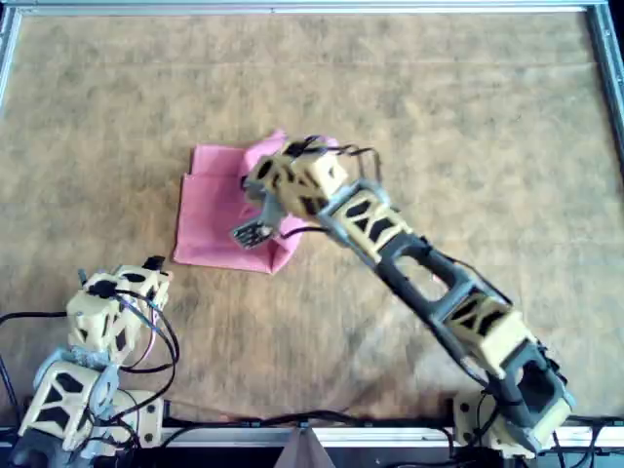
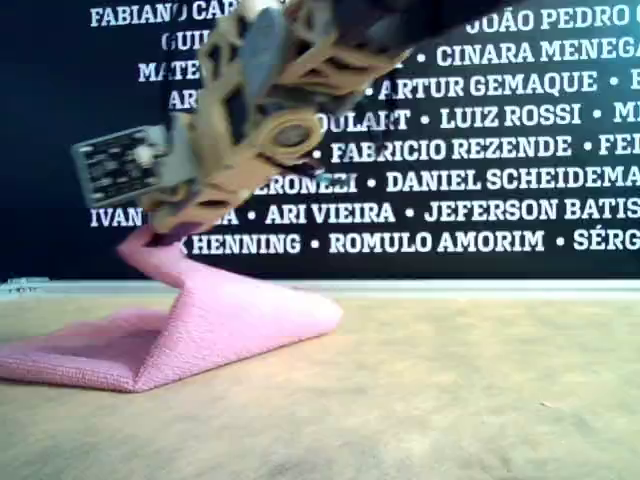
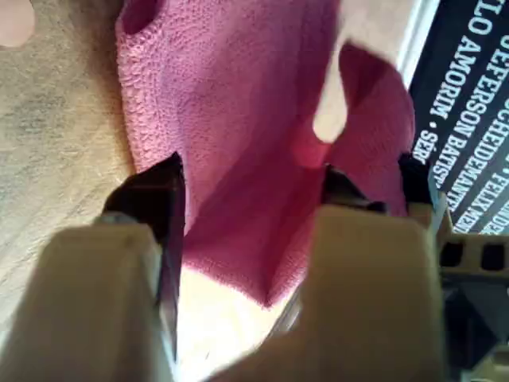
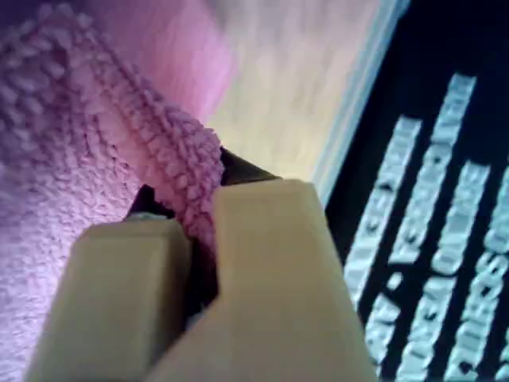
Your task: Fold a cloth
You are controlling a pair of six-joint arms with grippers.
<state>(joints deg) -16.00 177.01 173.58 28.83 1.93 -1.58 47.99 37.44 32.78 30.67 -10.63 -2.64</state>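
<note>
Right end effector (image 4: 199, 219) clamps the cloth (image 4: 71, 159), fingertips buried; left end effector (image 3: 254, 183) gapes open.

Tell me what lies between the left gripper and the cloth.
Only bare table: in the overhead view nothing sits between the open left gripper and the cloth, which the right gripper holds.

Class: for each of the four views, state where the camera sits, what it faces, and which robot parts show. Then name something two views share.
Overhead: above the table, looking down on the cloth; both arms show.
Exterior: low at table level, facing the banner; the right gripper holds the cloth raised.
Left wrist: on the left gripper, looking between open jaws at the cloth.
Right wrist: on the right gripper, shut on a cloth edge.
Shared: the exterior and right wrist views both show that pinch and the banner.
</note>
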